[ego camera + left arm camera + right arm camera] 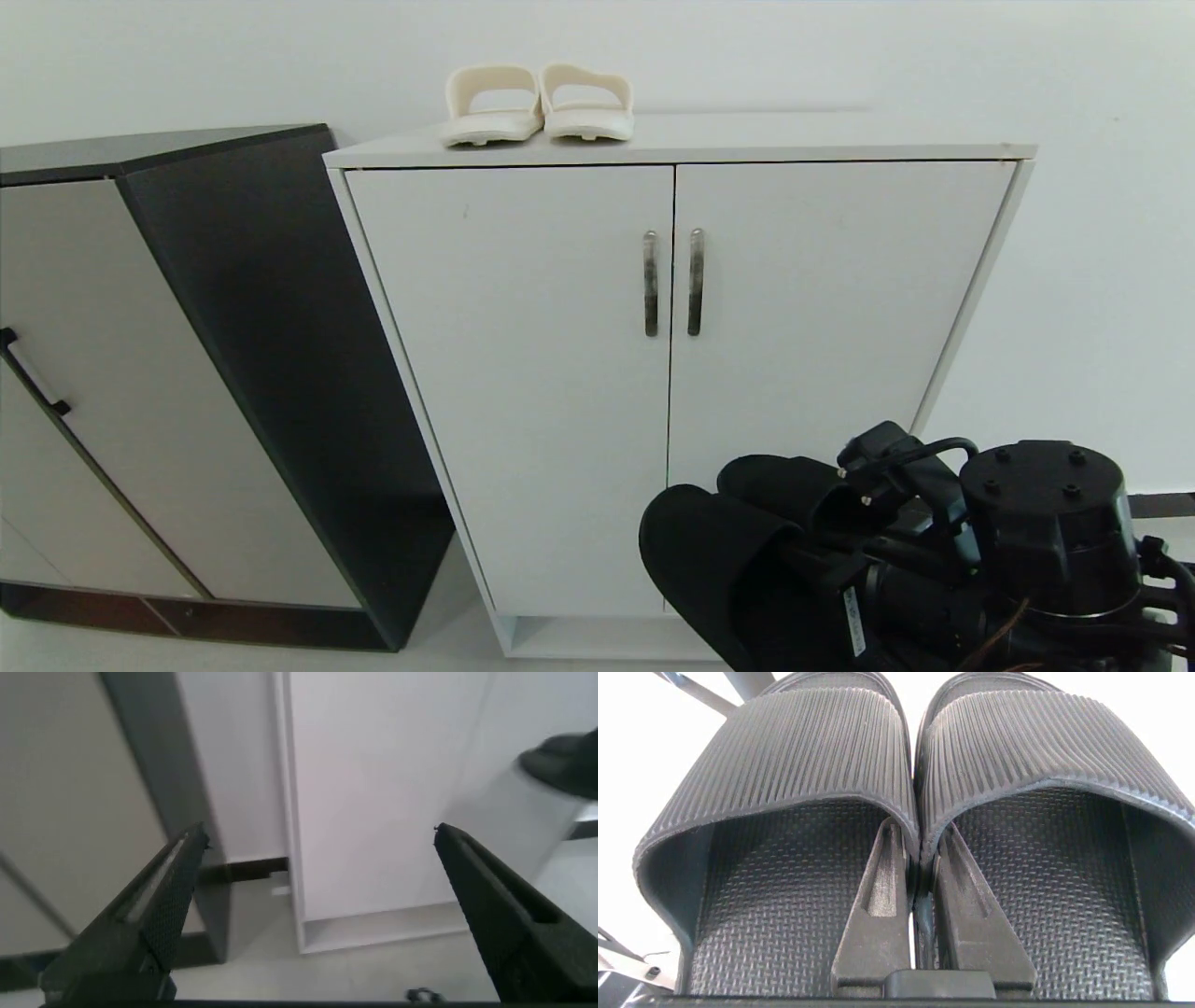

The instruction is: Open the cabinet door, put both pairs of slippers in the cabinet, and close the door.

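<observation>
The white cabinet [523, 392] stands straight ahead with both doors shut and two metal handles [651, 283] side by side at the middle seam. A pair of white slippers [539, 105] rests on its top, toward the left. At the lower right, in front of the right door's foot, a pair of black slippers [738, 551] hangs in the air. My right gripper [920, 835] is shut on them, one finger [878, 915] inside each slipper, pinching their adjoining walls. My left gripper [318, 835] is open and holds nothing, well short of the cabinet's [374, 793] bottom left corner.
A dark cabinet [187, 373] with a grey door stands close on the left, nearly touching the white one's side. A white wall is behind, and pale floor [374, 961] lies below the cabinet's raised base.
</observation>
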